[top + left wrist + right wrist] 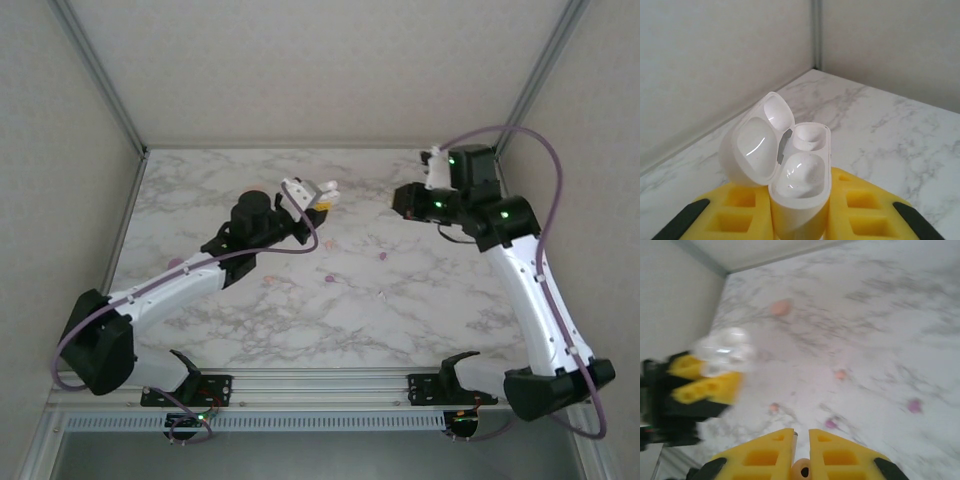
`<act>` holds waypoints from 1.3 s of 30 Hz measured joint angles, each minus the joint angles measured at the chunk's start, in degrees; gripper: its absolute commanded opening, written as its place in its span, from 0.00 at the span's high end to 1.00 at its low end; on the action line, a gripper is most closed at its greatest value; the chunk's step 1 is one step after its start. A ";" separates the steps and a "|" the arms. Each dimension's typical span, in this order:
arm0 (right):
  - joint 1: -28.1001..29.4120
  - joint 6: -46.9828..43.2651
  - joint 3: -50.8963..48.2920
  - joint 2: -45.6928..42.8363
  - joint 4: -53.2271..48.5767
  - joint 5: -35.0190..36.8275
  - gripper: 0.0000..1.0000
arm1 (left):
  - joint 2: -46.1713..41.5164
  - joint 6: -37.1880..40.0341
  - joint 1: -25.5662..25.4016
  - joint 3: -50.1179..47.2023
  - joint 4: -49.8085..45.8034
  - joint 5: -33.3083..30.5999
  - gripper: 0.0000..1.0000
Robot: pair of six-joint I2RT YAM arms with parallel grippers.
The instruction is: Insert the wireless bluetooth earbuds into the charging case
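Observation:
My left gripper [800, 212] is shut on the white charging case [801, 172], held upright off the table with its lid [756, 145] swung open to the left. Both wells of the case look empty. From above, the case [308, 189] sits at the tip of the left gripper [318, 202], mid-table. My right gripper [398, 200] hovers to its right. Its yellow fingers [765, 456] are nearly closed on a thin white earbud stem [796, 434]. Small pink and purple spots mark the marble.
The right wrist view is blurred. In it the left gripper with the white case [722, 351] is at the left, and a pink spot [781, 307] lies farther off. More small pink spots [268, 280] dot the marble table [420, 300]. Walls enclose three sides.

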 measured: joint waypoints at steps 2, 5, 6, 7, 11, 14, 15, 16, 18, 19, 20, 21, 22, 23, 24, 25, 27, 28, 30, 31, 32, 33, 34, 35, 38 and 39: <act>-3.82 0.72 -3.65 -0.48 -3.23 1.05 0.88 | -1.90 -0.13 1.01 -1.11 0.00 -1.07 0.82; -6.34 0.79 -9.73 3.28 -8.37 2.75 0.88 | -4.50 -0.28 1.49 -1.66 -0.04 -1.44 0.82; -6.45 0.74 -11.39 5.84 -9.97 3.19 0.88 | -5.25 -0.31 1.49 -1.66 0.04 -1.44 0.82; -6.54 0.57 -13.03 9.07 -11.45 3.50 0.88 | -5.88 -0.31 1.49 -1.66 0.02 -1.42 0.82; -6.54 -0.74 -15.91 18.91 -15.80 5.73 0.89 | -6.80 -0.35 1.49 -1.66 0.00 -1.38 0.82; -6.54 -2.36 -16.02 23.37 -18.40 6.95 0.89 | -6.84 -0.33 1.49 -1.66 0.02 -1.33 0.82; -6.51 -2.93 -15.98 24.81 -18.99 7.10 0.89 | -6.84 -0.33 1.49 -1.66 0.02 -1.20 0.82; -6.51 -3.50 -15.96 26.47 -19.47 7.32 0.89 | -6.86 -0.33 1.49 -1.66 0.00 -1.16 0.81; -6.23 -4.57 -15.65 30.77 -20.09 7.54 0.88 | -6.84 -0.33 1.49 -1.66 0.02 -1.07 0.82; -6.03 -5.03 -15.50 32.76 -20.11 7.56 0.88 | -6.84 -0.33 1.49 -1.66 0.02 -0.96 0.82; -5.75 -5.44 -15.32 34.75 -20.09 7.69 0.88 | -6.84 -0.33 1.49 -1.66 0.02 -0.94 0.82; -5.38 -5.73 -15.15 36.72 -20.04 7.67 0.88 | -6.84 -0.33 1.49 -1.66 0.02 -0.92 0.82; -5.14 -6.05 -14.84 38.14 -20.15 7.69 0.87 | -6.86 -0.35 1.49 -1.68 0.02 -0.87 0.82; -4.85 -6.49 -14.40 39.56 -20.22 7.69 0.87 | -6.86 -0.42 1.53 -1.70 0.02 -0.72 0.81; -4.55 -6.86 -13.77 40.98 -20.37 7.74 0.87 | -6.86 -0.52 1.53 -1.75 0.04 -0.70 0.82; -4.35 -7.08 -13.14 42.05 -20.57 7.78 0.87 | -6.86 -0.55 1.53 -1.81 0.04 -0.68 0.82; -4.09 -7.78 -11.67 44.46 -20.70 7.93 0.85 | -6.97 -0.68 1.55 -2.14 0.04 -0.68 0.82; -3.98 -8.04 -11.17 45.22 -20.76 7.98 0.85 | -7.06 -0.72 1.55 -2.27 0.02 -0.68 0.82; -3.89 -8.46 -10.05 46.90 -20.79 8.04 0.84 | -7.17 -0.74 1.60 -2.54 0.02 -0.68 0.82; -3.89 -8.50 -9.68 47.45 -20.74 8.22 0.84 | -7.19 -0.74 1.60 -2.56 0.02 -0.68 0.82; -3.89 -8.48 -9.27 47.98 -20.76 8.66 0.84 | -7.21 -0.74 1.62 -2.56 0.02 -0.68 0.82; -3.89 -8.48 -8.87 48.41 -20.74 9.05 0.83 | -7.21 -0.74 1.64 -2.56 0.02 -0.68 0.82; -3.89 -8.48 -8.50 48.65 -20.76 9.27 0.82 | -7.21 -0.74 1.64 -2.56 0.04 -0.68 0.82; -3.89 -8.46 -8.00 48.89 -20.72 9.49 0.81 | -7.21 -0.76 1.64 -2.56 0.02 -0.68 0.82; -3.89 -8.26 -6.78 49.35 -20.35 10.01 0.76 | -7.21 -0.94 1.64 -2.56 0.02 -0.68 0.82; -3.89 -8.24 -6.56 49.46 -20.11 10.19 0.76 | -7.21 -0.96 1.64 -2.56 0.02 -0.68 0.82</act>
